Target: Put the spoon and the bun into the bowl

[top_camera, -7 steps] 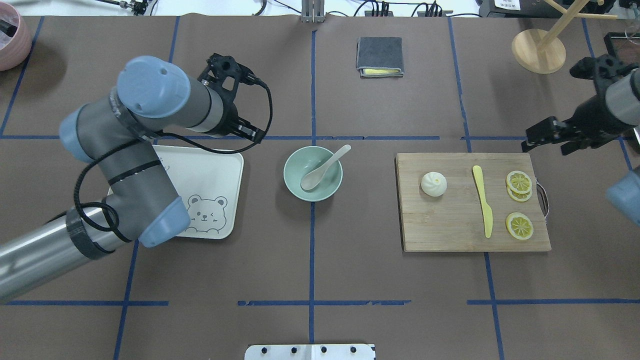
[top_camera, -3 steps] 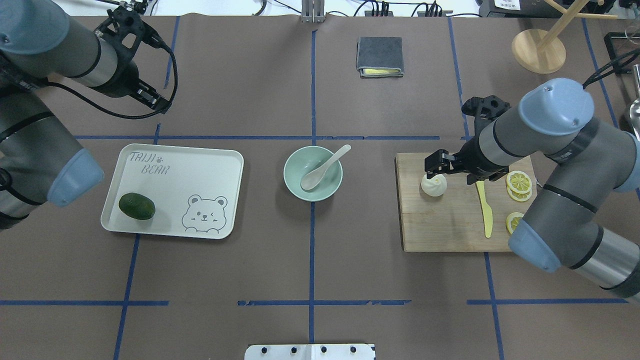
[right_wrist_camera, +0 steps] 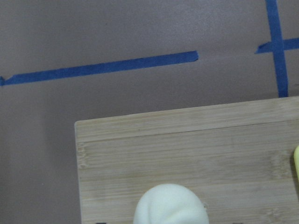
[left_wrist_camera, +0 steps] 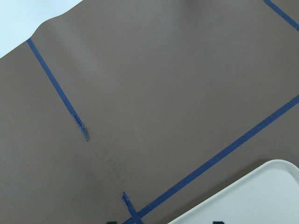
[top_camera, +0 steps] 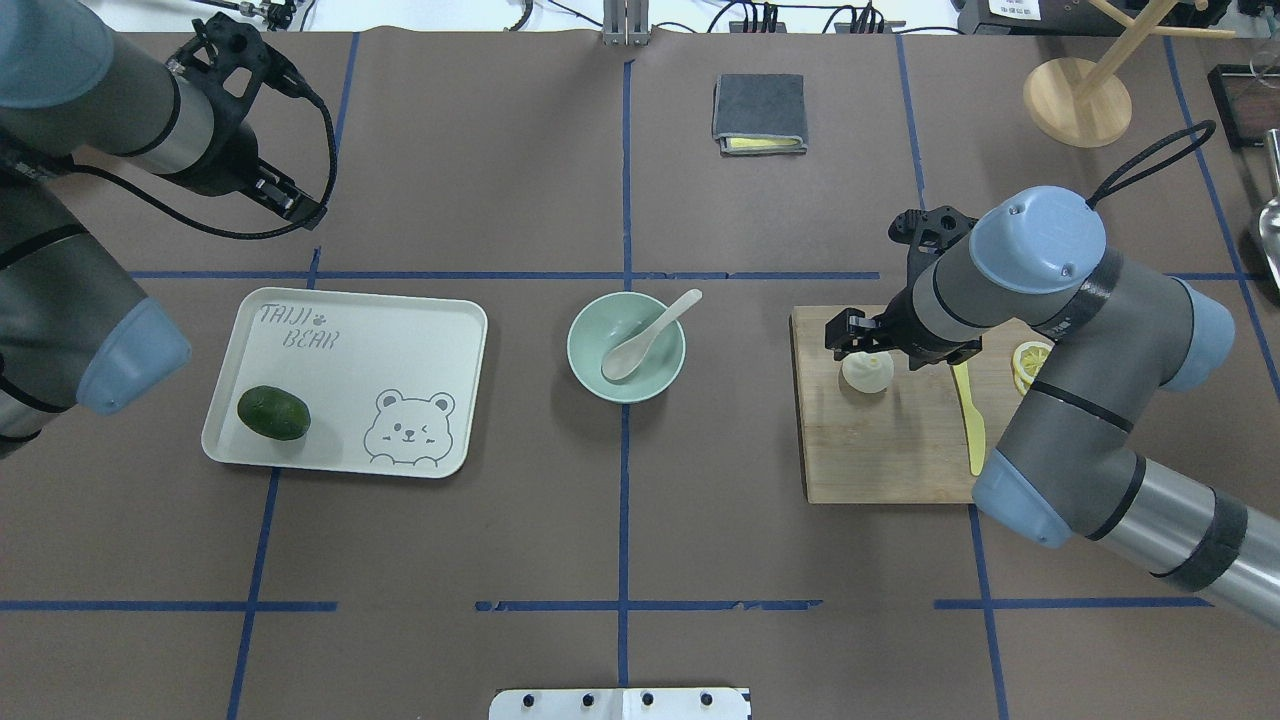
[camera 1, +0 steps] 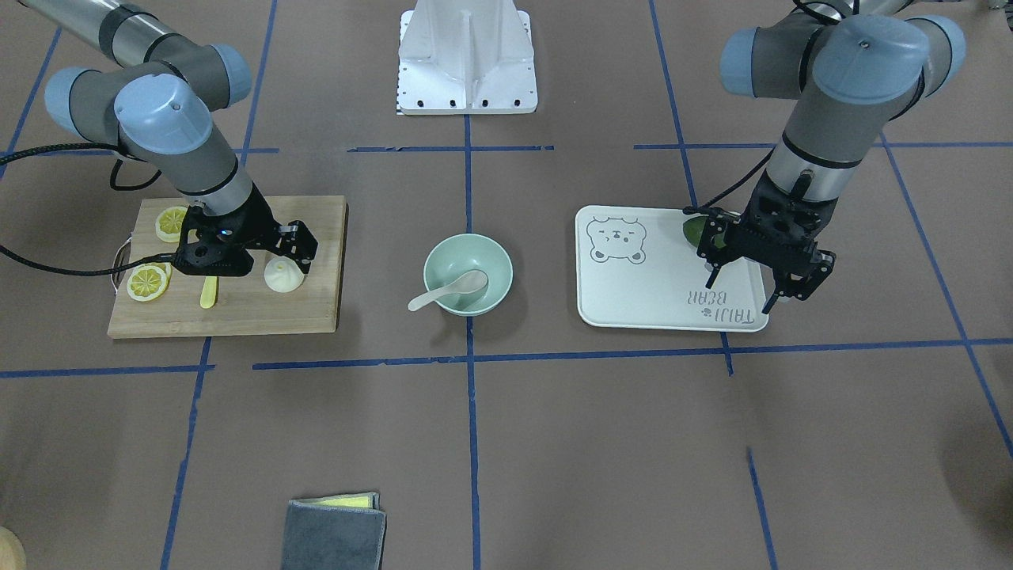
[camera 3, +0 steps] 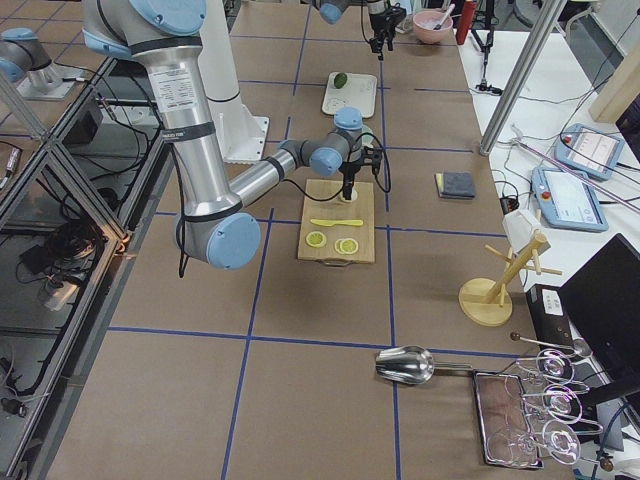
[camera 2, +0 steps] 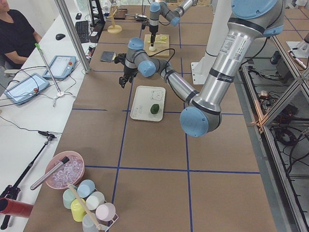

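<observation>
Over the cutting board (top_camera: pixel 880 460), at three o'clock from the bowl (top_camera: pixel 590 378) in the overhead view, my right gripper (top_camera: pixel 858 343) hangs just above the bun (top_camera: pixel 868 372), which sits on the wood, not yet lifted. Its jaws look spread, one to each side of the bun. The spoon (top_camera: pixel 650 335) already lies in the bowl, scoop down, handle pointing out over the rim toward two o'clock. So, as I judge it, the bun is the step in hand: come down, close gently on the soft dough, lift, and carry it toward nine o'clock to the bowl, dropping it beside the spoon.

My left gripper (camera 1: pixel 740 293) hangs idle and spread, empty, at the tray's (top_camera: pixel 400 320) far edge.

From overhead, my wrist covers the bun's twelve o'clock edge and hides the fingers. The right wrist view shows the bun centred at its bottom edge, which suggests I am lined up. The front-facing view alone shows a finger (camera 1: pixel 307 250) close beside the bun.
</observation>
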{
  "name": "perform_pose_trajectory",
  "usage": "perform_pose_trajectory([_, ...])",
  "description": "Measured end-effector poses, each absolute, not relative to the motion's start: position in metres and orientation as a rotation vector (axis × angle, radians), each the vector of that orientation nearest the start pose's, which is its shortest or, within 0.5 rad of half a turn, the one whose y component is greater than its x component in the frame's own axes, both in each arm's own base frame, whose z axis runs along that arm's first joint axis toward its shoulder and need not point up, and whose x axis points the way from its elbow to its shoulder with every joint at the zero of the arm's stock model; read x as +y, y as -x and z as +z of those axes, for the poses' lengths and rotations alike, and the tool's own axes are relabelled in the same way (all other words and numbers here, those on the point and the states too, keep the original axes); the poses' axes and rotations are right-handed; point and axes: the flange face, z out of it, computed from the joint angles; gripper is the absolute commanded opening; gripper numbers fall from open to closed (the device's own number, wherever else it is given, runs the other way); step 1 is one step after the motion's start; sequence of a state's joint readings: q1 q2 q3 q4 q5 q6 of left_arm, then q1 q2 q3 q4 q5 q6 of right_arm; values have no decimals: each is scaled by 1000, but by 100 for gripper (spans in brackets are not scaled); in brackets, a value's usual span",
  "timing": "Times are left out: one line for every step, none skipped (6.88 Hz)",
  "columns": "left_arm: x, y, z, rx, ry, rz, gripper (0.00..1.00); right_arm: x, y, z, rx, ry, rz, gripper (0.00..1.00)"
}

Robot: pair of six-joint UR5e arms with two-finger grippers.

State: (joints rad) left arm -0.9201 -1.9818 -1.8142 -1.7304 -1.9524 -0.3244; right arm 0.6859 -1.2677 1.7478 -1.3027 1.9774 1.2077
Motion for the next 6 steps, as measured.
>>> perform_pose_trajectory([-549,-297,304,700,-547,459,76,-461,416,391,-822,-33,155,81])
perform_pose_trajectory([-549,-297,304,701,-547,459,76,-462,418,394,-817,-31,155,76])
perform_pose_trajectory([-549,-296,304,701,-548,459,77,-462,418,394,-818,-29,154,32])
perform_pose_trajectory([-549,-296,303,701,-548,458,77,-461,418,391,-824,-27,153,16])
perform_pose_trajectory([-548,-296,303,702,-548,457,77,-461,417,388,-829,-28,154,0])
perform_pose_trajectory([-548,-297,303,702,-547,457,77,-460,415,387,-832,-29,154,0])
